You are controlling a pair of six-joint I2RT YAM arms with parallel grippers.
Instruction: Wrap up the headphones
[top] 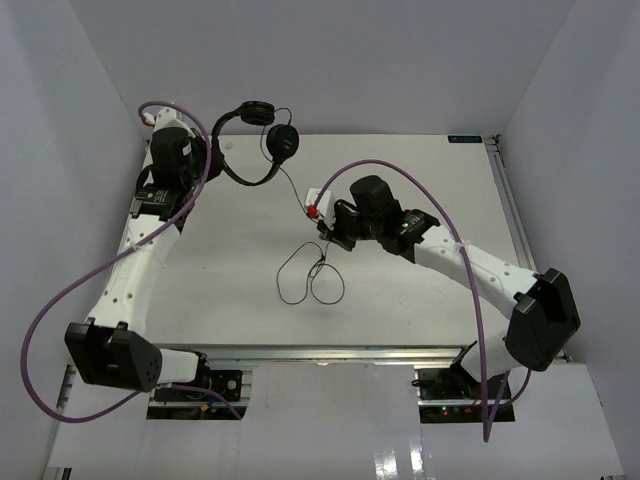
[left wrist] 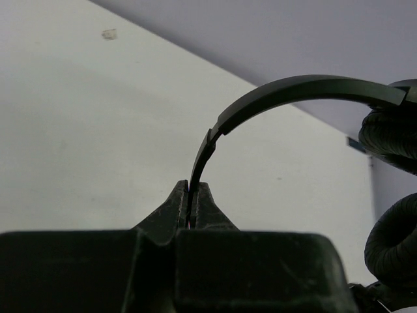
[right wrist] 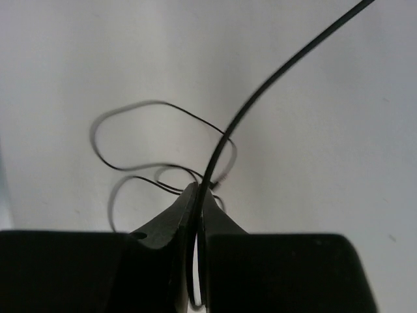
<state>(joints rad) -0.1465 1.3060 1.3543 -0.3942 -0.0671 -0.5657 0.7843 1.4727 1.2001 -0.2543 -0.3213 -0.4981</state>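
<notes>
The black headphones (top: 262, 135) are held up near the table's back left. My left gripper (top: 210, 150) is shut on the thin headband (left wrist: 287, 91); its jaws pinch the band's middle. Two padded earcups (left wrist: 394, 137) hang at the right of the left wrist view. The thin black cable (top: 295, 190) runs from the earcups to my right gripper (top: 325, 232), which is shut on the cable (right wrist: 260, 91). Beyond the jaws the rest of the cable lies in loose loops (top: 310, 278) on the table, also in the right wrist view (right wrist: 150, 153).
The white table (top: 420, 300) is walled by grey panels at the back and sides. Thick purple robot cables (top: 80, 290) (top: 420, 180) arc beside the left arm and over the right arm. A rail runs along the table's right edge (top: 510, 210).
</notes>
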